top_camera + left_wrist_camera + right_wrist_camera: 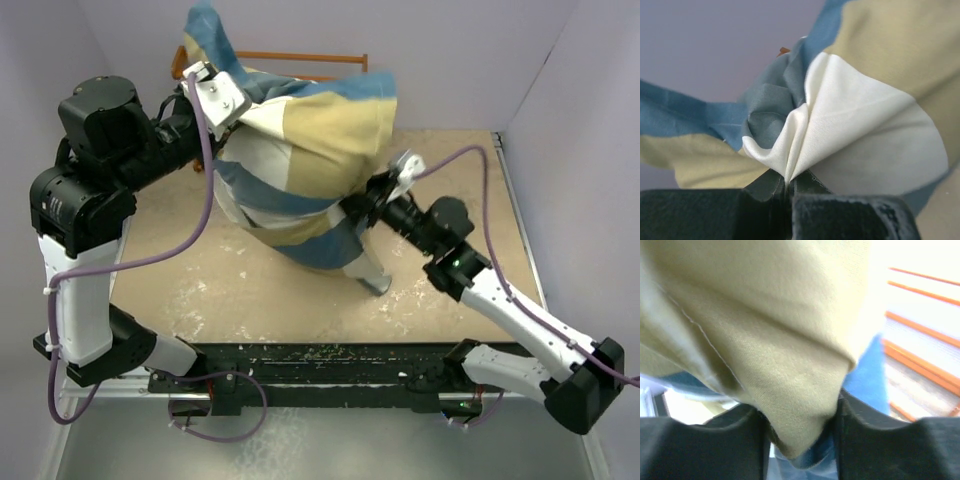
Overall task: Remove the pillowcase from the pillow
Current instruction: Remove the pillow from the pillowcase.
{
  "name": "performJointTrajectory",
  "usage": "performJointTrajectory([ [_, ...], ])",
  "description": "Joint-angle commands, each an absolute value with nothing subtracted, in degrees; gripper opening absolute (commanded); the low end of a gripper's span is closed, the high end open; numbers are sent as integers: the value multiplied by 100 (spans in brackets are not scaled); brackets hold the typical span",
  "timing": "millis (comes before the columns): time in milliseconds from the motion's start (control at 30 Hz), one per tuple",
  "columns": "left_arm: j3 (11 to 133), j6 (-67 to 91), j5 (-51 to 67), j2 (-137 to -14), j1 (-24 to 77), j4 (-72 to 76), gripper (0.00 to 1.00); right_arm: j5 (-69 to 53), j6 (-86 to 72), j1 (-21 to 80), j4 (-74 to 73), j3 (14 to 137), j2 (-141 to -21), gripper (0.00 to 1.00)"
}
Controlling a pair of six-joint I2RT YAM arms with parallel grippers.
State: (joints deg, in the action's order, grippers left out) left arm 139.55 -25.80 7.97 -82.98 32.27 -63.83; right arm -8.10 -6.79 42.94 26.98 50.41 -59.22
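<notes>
The pillowcase (300, 150), in tan, cream and blue blocks, hangs bulging above the table. My left gripper (203, 78) is shut on a bunched cream and blue fold (790, 150) at its upper left, the fabric pinched tight between the jaws (788, 182). At the bundle's lower right side, my right gripper (352, 212) has a thick tan fold (790, 390) wedged between its fingers (800, 435), touching both. The pillow is hidden inside the cover. A pale corner (368, 275) shows under the lower edge, and I cannot tell what it is.
An orange wooden rail (300, 57) runs behind the bundle at the back wall, and its slats (920, 345) show in the right wrist view. The tan tabletop (220, 290) is scuffed white near the front. White walls close in both sides. Purple cables trail along both arms.
</notes>
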Motion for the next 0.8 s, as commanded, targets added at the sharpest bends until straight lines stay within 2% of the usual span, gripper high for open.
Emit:
performJointTrajectory([
  [0, 14357, -2011, 1860, -8218, 3270, -6476, 0, -1880, -1993, 3007, 3182, 6088, -6504, 23],
  [33, 14361, -1966, 1923, -8189, 3265, -6481, 0, -1928, -1886, 2961, 2897, 6334, -6665, 10],
  [67, 14355, -1941, 1965, -8164, 3269, -6506, 0, -1968, -1745, 2954, 2726, 6493, -6795, 3],
  [133, 14295, -1927, 1938, -8070, 3267, -6517, 0, -2019, -1580, 2923, 2673, 6556, -6875, 0],
  [167, 14182, -1908, 1831, -7999, 3269, -6452, 7, -2066, -1577, 2881, 2725, 6500, -6848, 0],
  [200, 13968, -1912, 1723, -7876, 3269, -6348, 31, -2134, -1655, 2821, 2831, 6431, -6812, 0],
  [267, 13347, -1950, 1347, -7510, 3267, -5984, 90, -2365, -1958, 2668, 2896, 6330, -6802, 0],
  [300, 12978, -1985, 1114, -7329, 3269, -5743, 99, -2404, -2081, 2609, 2897, 6276, -6805, 0],
  [433, 11922, -2201, 162, -6826, 3268, -5247, 100, -2202, -2538, 2444, 2677, 6090, -6792, 0],
  [567, 11124, -2230, -116, -6152, 3262, -5007, 100, -1970, -3113, 2100, 2232, 6179, -6880, 0],
  [667, 10713, -2162, 231, -5926, 3184, -5361, 100, -1911, -3358, 1887, 2092, 6222, -6886, 0],
  [767, 10038, -2681, 1348, -5744, 3182, -5723, 100, -2045, -3343, 1846, 1878, 6388, -6899, 0],
])
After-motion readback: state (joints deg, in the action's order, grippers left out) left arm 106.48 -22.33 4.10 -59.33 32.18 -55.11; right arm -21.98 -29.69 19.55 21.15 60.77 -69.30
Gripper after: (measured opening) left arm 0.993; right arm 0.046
